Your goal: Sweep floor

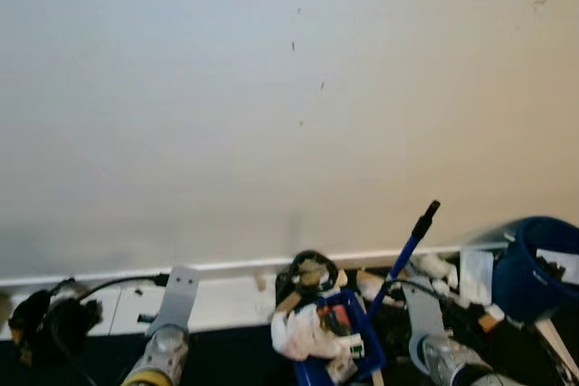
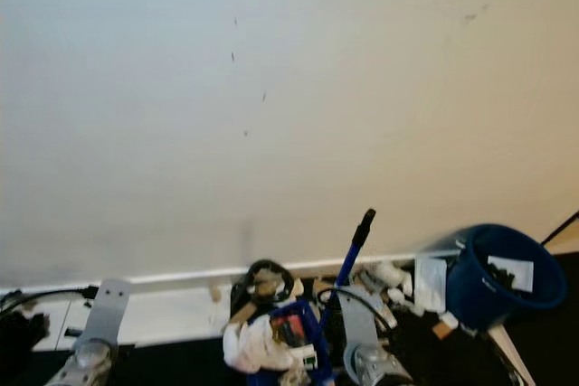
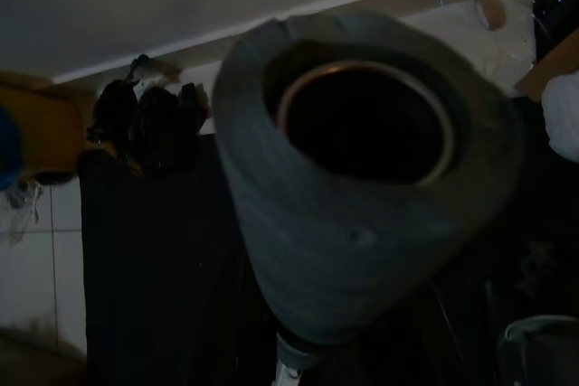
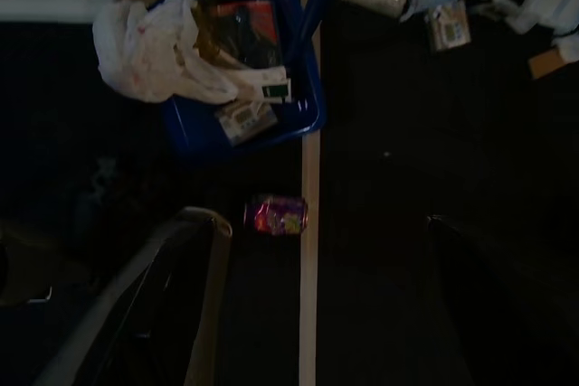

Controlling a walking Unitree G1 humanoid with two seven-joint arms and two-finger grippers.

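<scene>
Two pincers report: my left gripper is clenched on a long grey handle, my right gripper hangs released above the dark floor, judged ready to grasp the blue-handled dustpan, already heaped with litter beside the baseboard.

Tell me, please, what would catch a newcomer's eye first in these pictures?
Most of the head views is a big pale wall with a white baseboard along its foot. Below it, a blue dustpan heaped with a white plastic bag and litter lies on dark floor, its blue handle slanting up. A blue bin stands to its right, with scraps scattered between them, and a small purple drink can lies just outside the dustpan.
</scene>
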